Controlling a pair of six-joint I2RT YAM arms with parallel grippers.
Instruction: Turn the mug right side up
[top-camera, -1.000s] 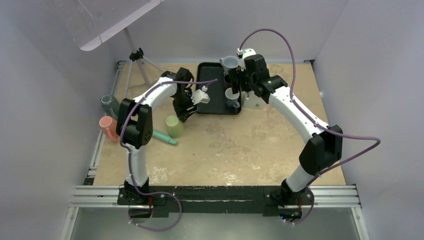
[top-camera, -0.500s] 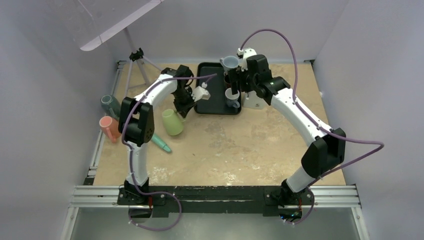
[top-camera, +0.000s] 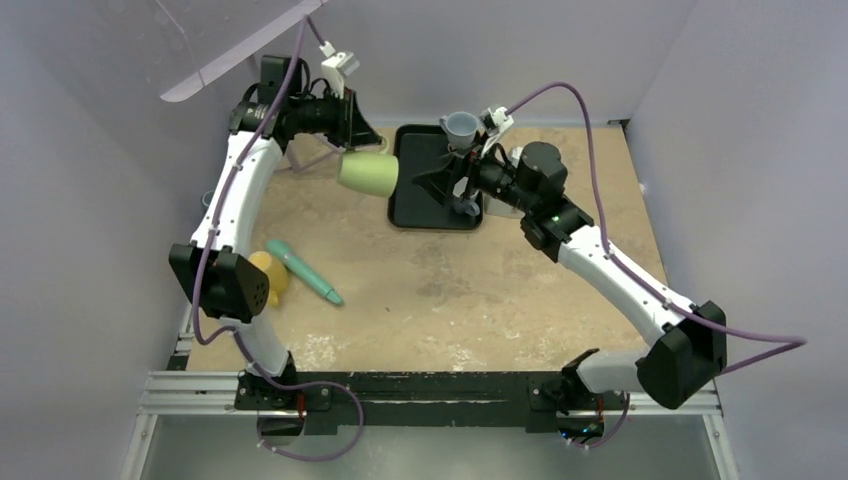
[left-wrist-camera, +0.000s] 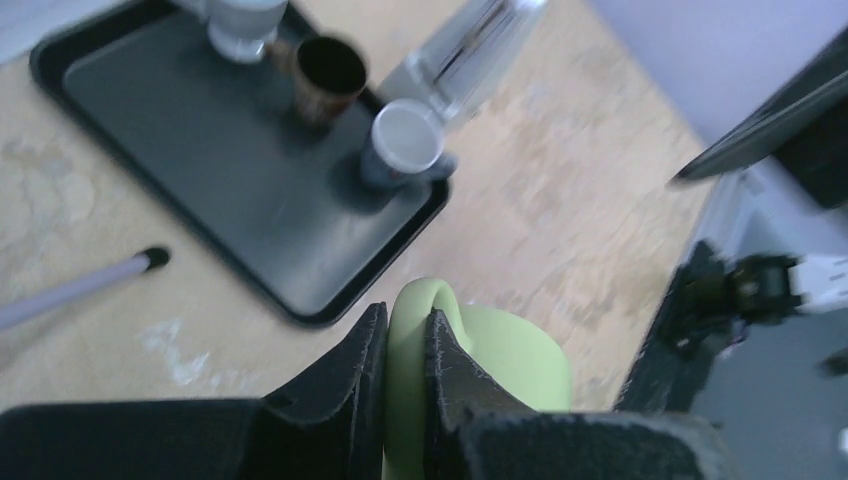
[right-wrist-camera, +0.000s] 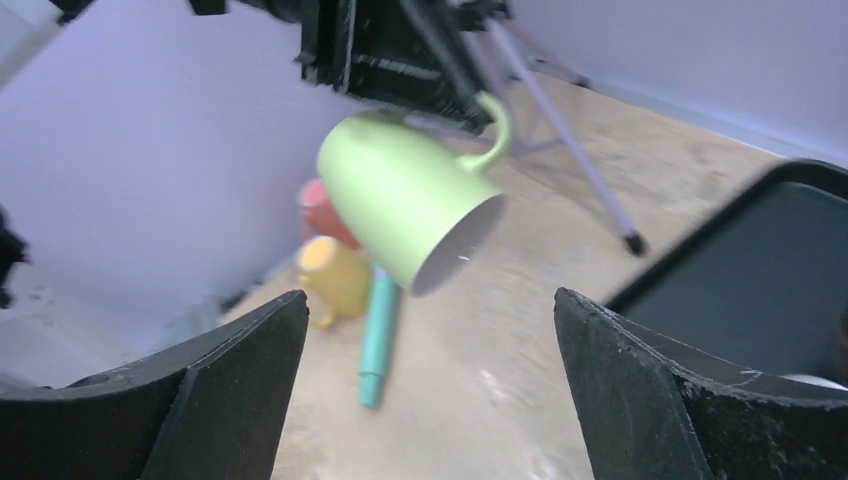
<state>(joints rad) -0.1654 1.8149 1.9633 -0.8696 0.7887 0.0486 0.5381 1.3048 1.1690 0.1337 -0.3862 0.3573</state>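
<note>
Upper left, the left tool (left-wrist-camera: 404, 335) clamps the green mug (top-camera: 368, 173) by its handle (sideways, aloft). The right tool (right-wrist-camera: 428, 320) is spread apart.

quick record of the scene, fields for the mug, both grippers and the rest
mug: green mug, in the air, on its side, opening toward the right arm
left gripper: shut on the mug handle
right gripper: open, empty, facing the mug
tray: black tray with cups on it
table: yellow mug, teal marker
</note>
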